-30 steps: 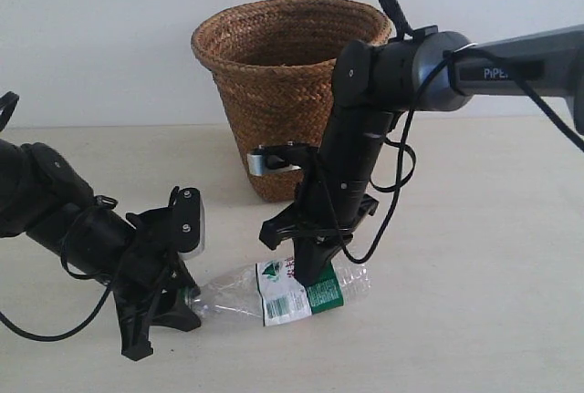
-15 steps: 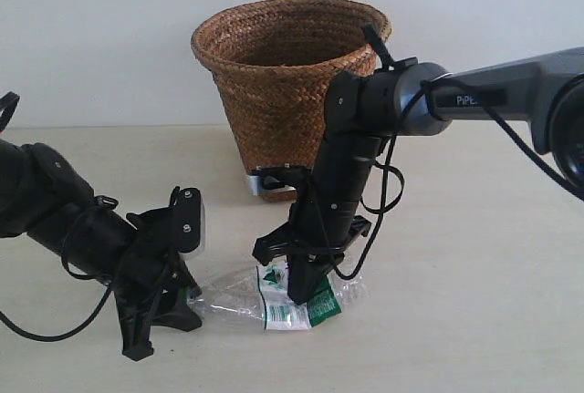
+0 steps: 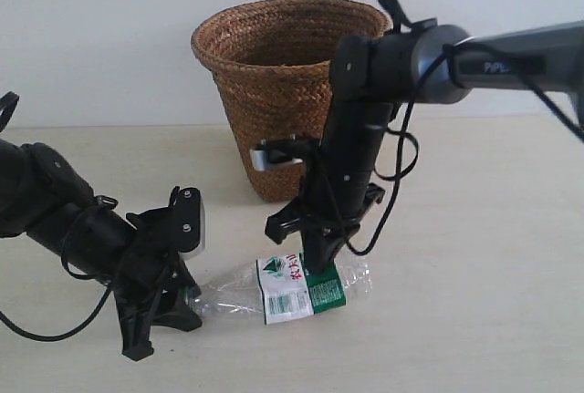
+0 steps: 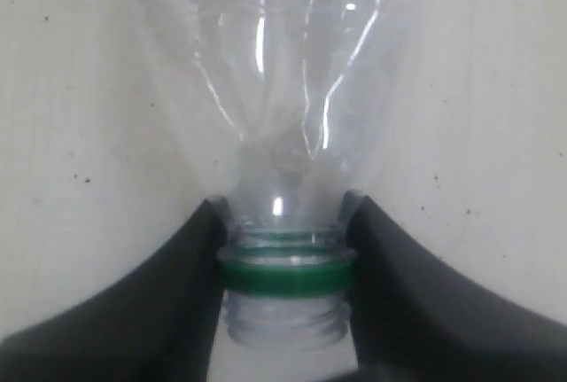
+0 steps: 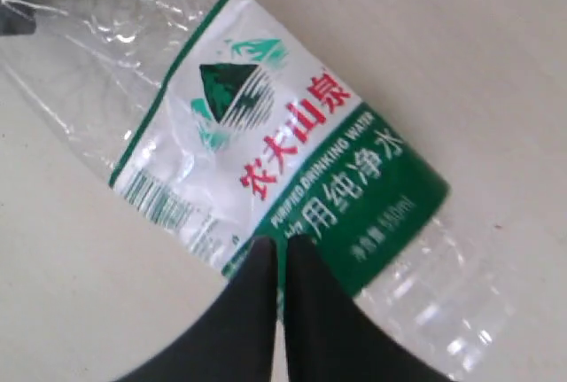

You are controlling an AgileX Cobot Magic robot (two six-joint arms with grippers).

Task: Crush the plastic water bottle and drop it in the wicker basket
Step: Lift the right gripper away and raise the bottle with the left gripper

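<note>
Bottle held by the neck, mostly flattened

The bottle (image 3: 287, 288) lies on its side on the counter (image 3: 484, 265), on the near side of the basket (image 3: 283, 83). The jaws of the left gripper (image 4: 283, 262) clench its neck. Those of the right gripper (image 3: 315, 263) are pressed together, empty, tips at the label. The body looks mostly crushed, so mainly the drop is left.
</note>
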